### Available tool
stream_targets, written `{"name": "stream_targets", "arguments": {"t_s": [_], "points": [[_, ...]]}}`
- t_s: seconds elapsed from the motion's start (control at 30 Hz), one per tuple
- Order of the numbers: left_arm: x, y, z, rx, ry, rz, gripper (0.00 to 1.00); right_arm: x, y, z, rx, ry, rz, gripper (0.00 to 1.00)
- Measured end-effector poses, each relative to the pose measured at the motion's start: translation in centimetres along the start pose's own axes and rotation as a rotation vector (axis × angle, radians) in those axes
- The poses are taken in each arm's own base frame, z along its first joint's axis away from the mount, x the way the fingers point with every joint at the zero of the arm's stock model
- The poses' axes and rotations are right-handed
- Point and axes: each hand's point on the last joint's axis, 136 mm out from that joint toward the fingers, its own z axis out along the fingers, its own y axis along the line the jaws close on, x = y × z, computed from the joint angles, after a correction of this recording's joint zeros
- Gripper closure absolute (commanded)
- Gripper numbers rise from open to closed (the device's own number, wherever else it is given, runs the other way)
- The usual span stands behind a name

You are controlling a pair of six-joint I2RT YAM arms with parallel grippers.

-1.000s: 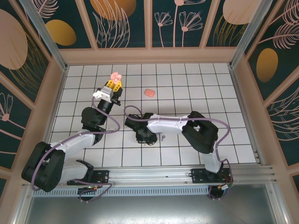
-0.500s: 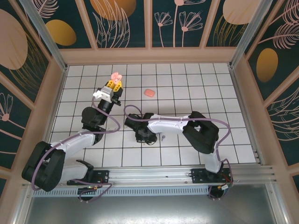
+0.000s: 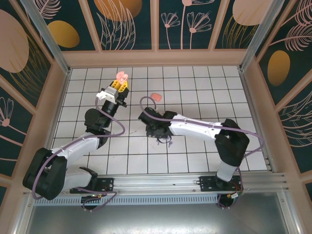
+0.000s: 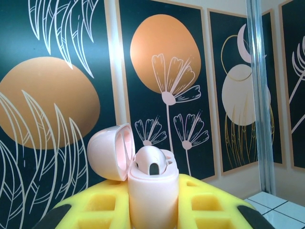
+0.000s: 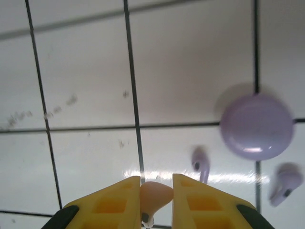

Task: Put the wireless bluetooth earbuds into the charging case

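My left gripper (image 3: 119, 86) is shut on a pale pink charging case (image 4: 152, 191), held upright at the back left of the table. Its lid (image 4: 110, 151) hangs open to the left and one pink earbud (image 4: 151, 160) sits in the case. My right gripper (image 5: 156, 191) is shut on a second pink earbud (image 5: 155, 195), its head up and its stem down, a little above the tiles. In the top view the right gripper (image 3: 158, 132) is near the table's middle. Two purple earbuds (image 5: 201, 164) (image 5: 283, 183) lie loose on the tiles just ahead of it.
A closed purple case (image 5: 257, 126) lies on the white tiles beside the purple earbuds. A salmon-orange case (image 3: 156, 96) rests alone farther back, between the two grippers. Patterned walls (image 3: 156, 29) and wooden rails enclose the table on three sides.
The right arm has swung its elbow out to the right and its gripper has moved back from the near tiles with the pink earbud. The left gripper has edged slightly farther back with the case.
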Motion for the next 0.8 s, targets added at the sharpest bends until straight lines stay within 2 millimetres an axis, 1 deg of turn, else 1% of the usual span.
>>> {"name": "stream_targets", "arguments": {"t_s": [0.17,0.27,0.33,0.43,0.53,0.6,0.8], "points": [[-0.2,-0.1,0.3,0.01,0.009,-0.001,1.0,-5.7,-1.0,-3.1,-0.066,-0.137,0.03,0.81],[0.0,-0.5,0.5,0.033,0.023,0.004,1.0,-9.3,-1.3,-5.5,-0.103,-0.231,0.026,0.8],[0.1,-0.9,0.7,0.055,0.035,0.014,1.0,-11.7,-1.0,-7.3,-0.134,-0.295,0.014,0.8],[0.1,-1.5,0.9,0.095,0.044,0.03,1.0,-15.2,0.2,-10.1,-0.189,-0.395,-0.017,0.8],[0.3,-2.5,0.8,0.151,0.05,0.047,1.0,-17.9,1.5,-13.0,-0.24,-0.489,-0.058,0.79],[0.4,-3.1,0.7,0.189,0.053,0.055,1.0,-19.3,2.2,-15.0,-0.272,-0.549,-0.084,0.79],[0.3,-4.9,0.8,0.303,0.046,0.061,1.0,-22.0,3.5,-20.7,-0.356,-0.712,-0.168,0.79]]}}
